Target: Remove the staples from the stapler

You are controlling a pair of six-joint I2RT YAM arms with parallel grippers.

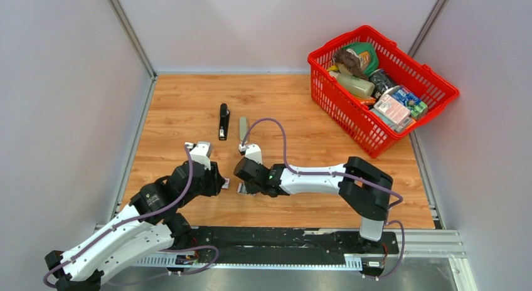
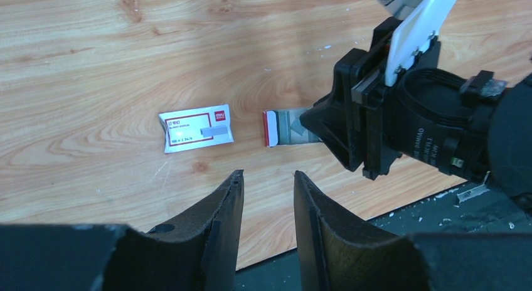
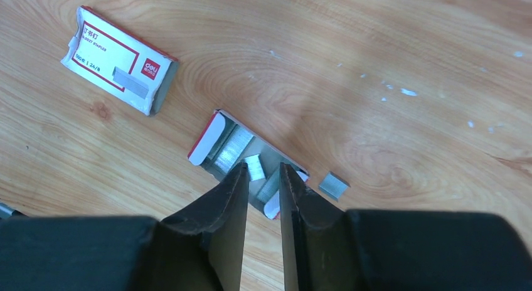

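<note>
Where they lie, the staples (image 3: 233, 148) form ribbed silvery strips.

Tray (image 3: 207, 140) half under right fingers (image 3: 227, 203); stapler (image 1: 223, 121) (top view) too small

A wooden table (image 1: 301, 115) sits between pale grey walls. At its 2 o'clock corner stands a red plastic basket (image 1: 351, 118), heaped with grocery packets (image 1: 392, 108) and a green bag (image 1: 364, 56). A pale grey oblong bar (image 1: 243, 126) lies at 10 o'clock from centre. At 8 o'clock lies a white-and-red box sleeve (image 2: 196, 129), and near its 3 o'clock side, not touching, its pulled-out tray (image 2: 271, 128).
</note>
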